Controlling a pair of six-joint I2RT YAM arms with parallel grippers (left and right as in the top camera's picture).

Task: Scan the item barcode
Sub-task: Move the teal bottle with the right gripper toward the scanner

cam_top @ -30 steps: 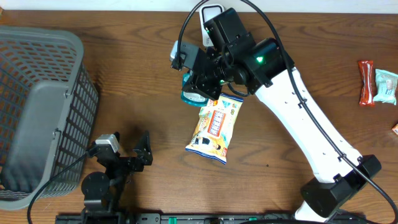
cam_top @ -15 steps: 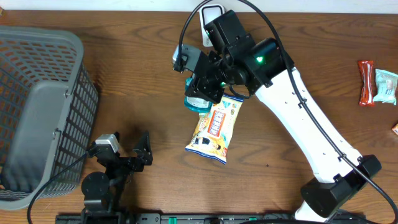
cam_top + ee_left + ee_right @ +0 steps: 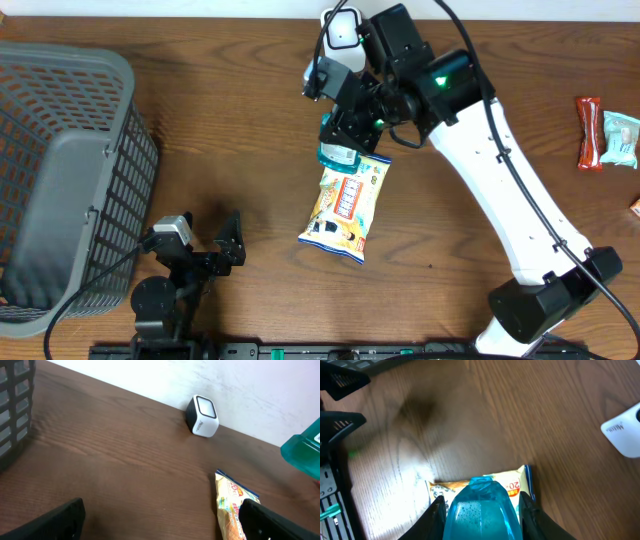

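My right gripper is shut on a translucent blue bottle, a black finger on each side of it. From overhead the bottle hangs above the top end of a yellow snack bag, just in front of the small white scanner box. In the right wrist view the scanner shows at the right edge. My left gripper rests low at the front left, open and empty. Its camera sees the scanner, the bag and a corner of the bottle.
A grey mesh basket fills the left side of the table. Wrapped snack bars and a pale packet lie at the far right edge. The right arm's white link crosses the right half of the table.
My right gripper has carried the blue bottle to the right and toward the back, closer to the scanner. The left arm and the snack bag have not moved.
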